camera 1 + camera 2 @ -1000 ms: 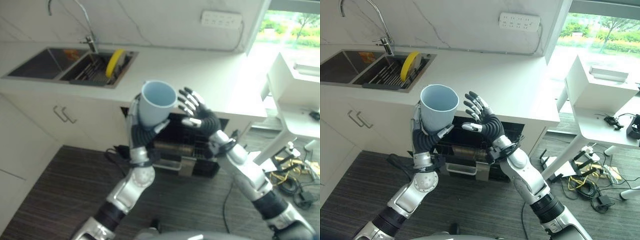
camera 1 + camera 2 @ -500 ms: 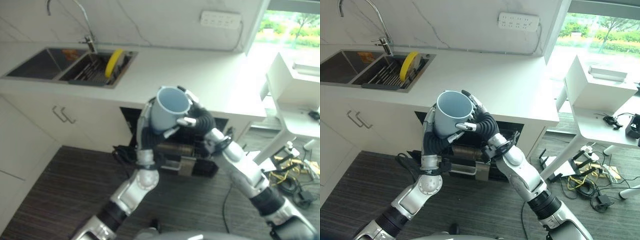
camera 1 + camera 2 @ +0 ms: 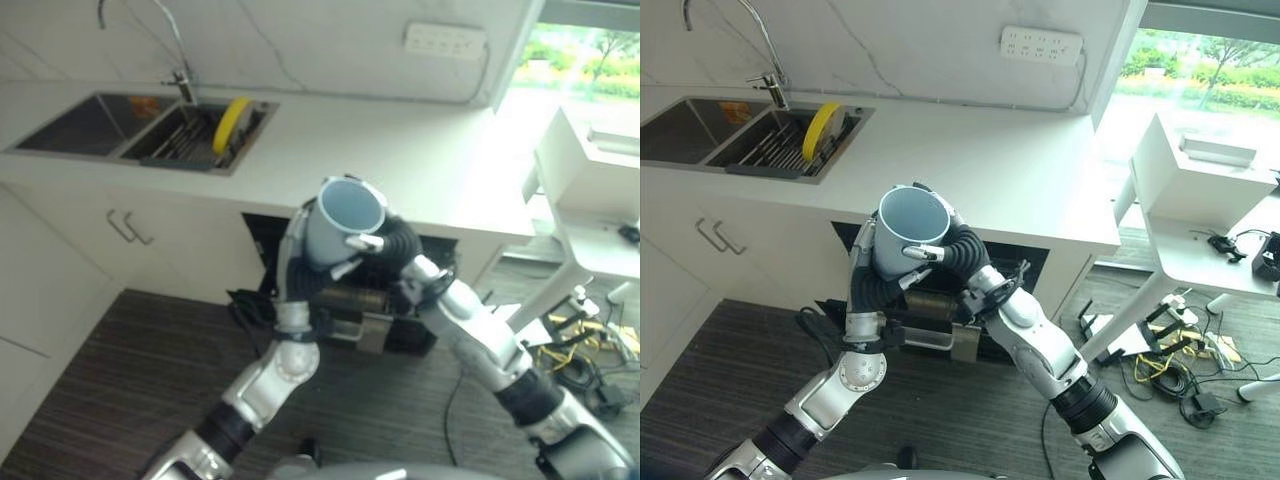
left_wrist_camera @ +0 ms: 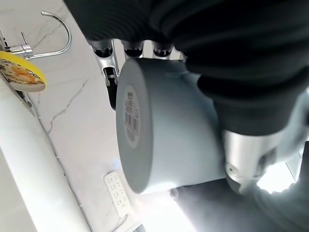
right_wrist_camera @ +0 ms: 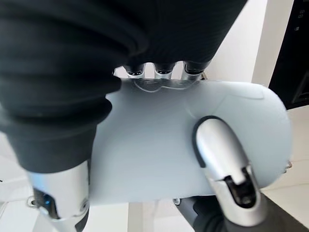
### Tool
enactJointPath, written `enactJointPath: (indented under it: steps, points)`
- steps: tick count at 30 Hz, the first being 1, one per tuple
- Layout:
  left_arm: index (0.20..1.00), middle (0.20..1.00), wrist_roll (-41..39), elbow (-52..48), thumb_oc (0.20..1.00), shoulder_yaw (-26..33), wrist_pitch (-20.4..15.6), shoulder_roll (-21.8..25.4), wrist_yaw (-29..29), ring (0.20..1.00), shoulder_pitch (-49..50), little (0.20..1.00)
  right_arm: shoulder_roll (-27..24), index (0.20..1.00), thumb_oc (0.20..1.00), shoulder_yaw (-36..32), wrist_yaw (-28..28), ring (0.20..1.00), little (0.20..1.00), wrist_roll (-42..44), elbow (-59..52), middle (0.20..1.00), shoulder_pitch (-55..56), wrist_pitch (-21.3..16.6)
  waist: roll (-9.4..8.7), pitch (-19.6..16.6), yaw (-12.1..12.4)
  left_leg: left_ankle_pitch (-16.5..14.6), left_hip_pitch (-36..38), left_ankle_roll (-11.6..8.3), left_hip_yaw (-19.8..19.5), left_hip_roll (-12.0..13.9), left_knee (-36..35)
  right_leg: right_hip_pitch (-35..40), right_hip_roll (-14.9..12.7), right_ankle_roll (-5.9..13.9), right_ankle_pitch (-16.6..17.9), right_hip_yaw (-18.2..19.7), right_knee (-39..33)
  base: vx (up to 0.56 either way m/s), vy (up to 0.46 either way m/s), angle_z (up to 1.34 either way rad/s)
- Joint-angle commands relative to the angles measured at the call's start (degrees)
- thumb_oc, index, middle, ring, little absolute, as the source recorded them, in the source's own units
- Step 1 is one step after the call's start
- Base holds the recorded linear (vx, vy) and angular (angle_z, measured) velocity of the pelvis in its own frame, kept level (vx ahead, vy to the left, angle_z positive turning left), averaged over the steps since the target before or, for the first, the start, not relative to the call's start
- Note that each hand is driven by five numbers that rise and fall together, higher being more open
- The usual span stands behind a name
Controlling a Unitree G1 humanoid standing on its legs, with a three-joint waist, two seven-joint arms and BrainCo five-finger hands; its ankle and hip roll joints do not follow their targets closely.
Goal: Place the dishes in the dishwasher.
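Cup (image 3: 908,232) between both hands

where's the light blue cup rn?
The light blue cup is held upright between the left hand and right hand, in front of the white counter, above the open dishwasher.

a second earlier the right hand (image 3: 952,247) was spread open beside the pale blue cup (image 3: 908,228), apart from it. it then moved in, and its still spread fingers and thumb came round the cup's side opposite the left hand (image 3: 872,268), but only the left hand gripped it. over the same second the cup, held by the left hand, shifted toward the robot's right and dropped lower, from in front of the counter (image 3: 1040,180) surface to its front edge, above the open dishwasher (image 3: 940,310).
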Motion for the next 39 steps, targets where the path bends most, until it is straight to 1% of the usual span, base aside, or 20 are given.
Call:
enactJointPath:
  steps: [1, 6, 10, 11, 12, 13, 17, 21, 22, 24, 25, 26, 27, 28, 31, 34, 39]
  points:
    - [0.2, 0.2, 3.7, 2.8, 0.2, -3.9, -3.7, 0.3, 0.0, 0.2, -6.1, 0.2, 2.4, 1.0, 1.0, 0.5, 1.7, 1.0, 1.0, 0.9, -1.1, 1.0, -5.5, -1.4, -0.92, -0.9, 1.5, -7.5, 3.1, -1.66, -0.2, 2.6, 0.8, -2.7, -5.6, 4.84, -0.6, -1.2, 3.4, 0.0, 0.0, 0.0]
    - [0.2, 0.2, 3.8, 3.3, 0.2, -4.1, -3.5, 0.1, 0.2, 0.2, -6.6, 0.2, 2.4, 1.0, 1.0, 1.1, 2.5, 1.0, 1.0, 0.7, -0.3, 1.0, -5.6, -0.1, -1.06, -0.8, 1.5, -7.5, 3.2, -1.57, -0.2, 2.6, 0.9, -2.7, -5.6, 4.74, -0.6, -1.2, 3.5, 0.0, 0.0, 0.0]
    - [0.2, 0.2, 3.6, 3.2, 0.2, -4.1, -3.5, 0.3, -0.3, 0.2, -6.6, 0.2, 2.3, 1.0, 1.0, 1.1, 2.7, 1.0, 1.0, 0.6, 0.1, 1.0, -5.5, -0.7, -1.11, -0.8, 1.6, -7.5, 3.1, -1.55, -0.3, 2.6, 0.9, -2.7, -5.6, 4.74, -0.6, -1.3, 3.6, 0.0, 0.0, 0.0]
    - [0.2, 0.2, 3.7, 3.2, 0.2, -4.2, -3.5, 0.4, -0.5, 0.2, -6.4, 0.2, 2.2, 0.774, 0.774, 1.0, 2.8, 0.774, 0.774, 0.5, -0.1, 0.774, -5.5, -1.0, -1.15, -0.8, 1.6, -7.6, 3.1, -1.54, -0.4, 2.6, 0.9, -2.7, -5.6, 4.73, -0.7, -1.3, 3.6, 0.0, 0.0, 0.0]
    - [0.2, 0.2, 3.9, 3.2, 0.2, -4.3, -3.6, 0.4, -0.5, 0.2, -6.3, 0.2, 2.2, 0.231, 0.231, 1.1, 2.7, 0.231, 0.231, 0.2, -0.2, 0.231, -5.5, -1.5, -1.17, -0.7, 1.7, -7.6, 3.1, -1.51, -0.4, 2.6, 1.0, -2.7, -5.6, 4.71, -0.7, -1.3, 3.6, 0.0, 0.0, 0.0]
    - [0.2, 0.2, 4.0, 3.3, 0.2, -4.4, -3.7, 0.4, -0.6, 0.2, -6.3, 0.2, 2.3, 0.2, 0.2, 1.1, 2.5, 0.2, 0.2, 0.0, -0.2, 0.2, -5.6, -1.8, -1.15, -0.7, 1.7, -7.6, 3.1, -1.5, -0.4, 2.6, 1.0, -2.7, -5.6, 4.7, -0.7, -1.3, 3.6, 0.01, -0.008, 0.03]
    - [0.2, 0.2, 3.7, 3.3, 0.2, -4.9, -2.9, 0.3, -1.2, 0.2, -6.2, 0.2, 2.6, 0.2, 0.2, 1.6, 2.2, 0.2, 0.2, 0.1, -0.2, 0.2, -5.9, -2.9, -1.06, -0.7, 1.8, -7.6, 3.2, -1.46, -0.4, 2.6, 1.0, -2.6, -5.6, 4.62, -0.8, -1.2, 3.7, 0.0, 0.0, 0.0]
    - [0.2, 0.2, 4.3, 3.6, 0.2, -5.3, -2.7, 0.3, -1.7, 0.2, -6.0, 0.2, 2.8, 0.2, 0.2, 1.5, 1.6, 0.2, 0.2, -2.1, -0.4, 0.2, -6.4, -4.3, -1.04, -0.6, 1.8, -7.7, 3.2, -1.44, -0.4, 2.6, 1.1, -2.6, -5.6, 4.62, -0.9, -1.2, 3.8, 0.0, 0.0, 0.0]
    - [0.2, 0.2, 4.5, 3.6, 0.2, -5.7, -2.1, 0.4, -1.9, 0.2, -6.0, 0.2, 2.5, 0.2, 0.2, 1.5, -0.6, 0.2, 0.2, -7.4, -0.4, 0.2, -7.4, -9.0, -0.92, -0.6, 1.9, -7.7, 3.1, -1.37, -0.4, 2.5, 1.2, -2.7, -5.6, 4.6, -0.9, -1.2, 3.8, 0.0, 0.0, 0.0]
    - [0.2, 0.2, 4.7, 3.8, 0.2, -6.2, -1.8, 0.5, -1.7, 0.2, -6.1, 0.2, 2.4, 0.2, 0.2, 1.3, -2.1, 0.2, 0.2, -9.0, -1.0, 0.2, -7.9, -11.2, -0.79, -0.6, 1.9, -7.8, 3.1, -1.38, -0.5, 2.5, 1.2, -2.7, -5.6, 4.62, -1.0, -1.1, 3.8, 0.0, 0.0, 0.0]
    - [0.2, 0.2, 4.9, 3.9, 0.2, -6.5, -1.5, 0.5, -1.8, 0.2, -6.3, 0.2, 2.4, 0.2, 0.2, 1.1, -2.5, 0.2, 0.2, -8.7, -1.4, 0.2, -8.1, -11.6, -0.74, -0.6, 1.9, -7.9, 3.0, -1.41, -0.5, 2.5, 1.3, -2.7, -5.6, 4.66, -1.0, -1.1, 3.8, 0.0, 0.0, 0.0]
    - [0.2, 0.2, 4.8, 3.9, 0.2, -6.6, -1.1, 0.6, -2.0, 0.2, -6.4, 0.2, 2.4, 0.2, 0.2, 0.9, -2.6, 0.2, 0.2, -8.6, -1.9, 0.2, -8.1, -11.1, -0.71, -0.6, 1.9, -8.0, 3.0, -1.42, -0.5, 2.5, 1.5, -2.7, -5.7, 4.7, -1.1, -1.1, 3.9, 0.0, 0.0, 0.0]
    - [0.661, 0.661, 4.8, 3.6, 0.661, -6.9, -0.5, 0.7, -2.4, 0.661, -6.5, 0.661, 2.6, 0.2, 0.2, 1.0, -3.3, 0.2, 0.2, -7.6, -2.2, 0.2, -8.5, -9.9, -0.61, -0.5, 1.9, -8.1, 3.0, -1.39, -0.5, 2.5, 1.5, -2.7, -5.7, 4.63, -1.2, -1.1, 4.0, 0.0, 0.0, 0.0]
    - [1.0, 1.0, 4.6, 3.7, 1.0, -7.0, -0.3, 0.8, -2.6, 1.0, -6.3, 1.0, 2.8, 0.2, 0.2, 1.2, -4.6, 0.2, 0.2, -6.2, -1.9, 0.2, -8.7, -10.0, -0.51, -0.5, 1.9, -8.0, 3.2, -1.37, -0.4, 2.6, 1.4, -2.5, -5.6, 4.56, -1.3, -1.1, 3.9, 0.0, 0.0, 0.0]
    - [1.0, 1.0, 4.2, 4.2, 1.0, -7.0, -0.3, 0.8, -2.8, 1.0, -6.1, 1.0, 3.3, 0.2, 0.2, 0.9, -7.0, 0.2, 0.2, -6.0, -1.4, 0.2, -8.4, -11.5, -0.37, -0.5, 1.9, -8.0, 3.2, -1.4, -0.3, 2.6, 1.4, -2.5, -5.7, 4.56, -1.3, -1.2, 3.9, 0.0, 0.0, 0.0]
    - [1.0, 1.0, 4.7, 4.6, 1.0, -6.5, 0.6, 1.1, -1.4, 1.0, -5.3, 1.0, 3.9, 0.2, 0.2, -1.2, -11.0, 0.2, 0.2, -4.2, -0.4, 0.2, -6.6, -14.7, -0.05, -0.6, 1.7, -7.9, 3.4, -1.42, -0.2, 2.8, 1.3, -2.4, -5.6, 4.41, -1.5, -1.2, 4.1, 0.01, 0.002, 0.0]
    - [1.0, 1.0, 4.8, 4.5, 1.0, -4.8, 2.1, 1.7, -0.5, 1.0, -3.9, 1.0, 3.9, 0.2, 0.2, -4.0, -11.7, 0.2, 0.2, -4.2, 0.1, 0.2, -2.9, -17.3, 0.34, -0.4, 1.2, -7.7, 3.5, -1.49, 0.0, 3.0, 1.3, -2.3, -5.4, 4.24, -1.6, -1.1, 4.2, 0.01, 0.001, 0.0]
